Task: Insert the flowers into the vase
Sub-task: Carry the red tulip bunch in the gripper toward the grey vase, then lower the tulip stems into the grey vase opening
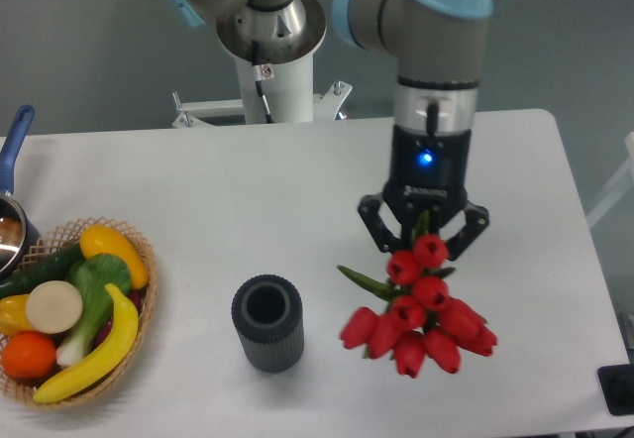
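Grey wall behind, white matte bench (297, 175) in front of you, arm base at 12 o'clock. Your gripper (424, 243) sits right of centre, pointing down, its two dark fingers closed in on the stems of the flowers (421, 311). It's pinching the bunch, and the stems themselves are mostly hidden between the fingers. The red tulip buds hang below the gripper, spilling toward 5 and 6 o'clock, glossy and rounded, with one narrow green leaf poking out toward 9 o'clock. Looks like the bunch is off the bench, since a soft shadow lies under it.

The vase (266, 322) stands upright at about 8 o'clock from the gripper, near but apart from the buds, mouth open to the camera. Dark grey, short cylinder, fine vertical ribs, thick round rim, nothing inside that you can see.

Key relation: vase lies left and slightly toward you from the gripper. From this view the buds hang below the gripper and the stem ends can't be seen, so you can't tell which end would meet the opening. Check that before you lower. My read is that the carry is mid-way and insertion is not yet started.

At 9 o'clock, well apart: woven basket (141, 250) of plastic-looking fruit and vegetables, and a pot with blue handle (15, 146) at the edge.
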